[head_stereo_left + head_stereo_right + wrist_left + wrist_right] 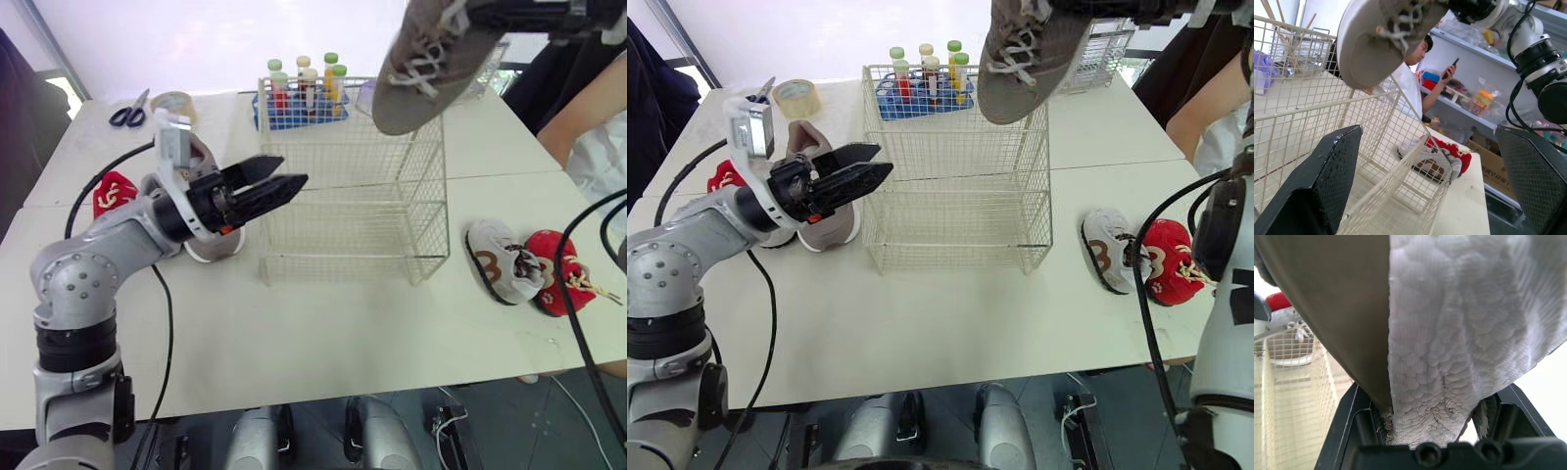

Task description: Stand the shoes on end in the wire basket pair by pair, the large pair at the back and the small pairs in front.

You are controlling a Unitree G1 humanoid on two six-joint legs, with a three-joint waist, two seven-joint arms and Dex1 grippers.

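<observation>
The big shoe hangs toe-down above the back right corner of the basket. That suits the task: it is already on end, so it can drop straight into the back row, where the large pair belongs. No shoe stands in the basket, so this looks like the first placement.

The right hand is clamped on the shoe's heel end. In the right wrist view its two fingers pinch the grey upper and its white lining between them. A grip that high probably leaves the toe free to go past the rim, though a long shoe may swing from it.

The left hand is spread wide and holds nothing. It sits at the left side of the basket, level with the top rim. In the left wrist view the near corner of the basket lies between its fingers. Whether they touch the wire cannot be told. It seems placed to steady the basket or to guide the shoe in.

A second big shoe, likely the mate, lies on the table just left of the basket, behind the left hand. A small red shoe lies farther left. A small white shoe and another red one lie touching, right of the basket.
</observation>
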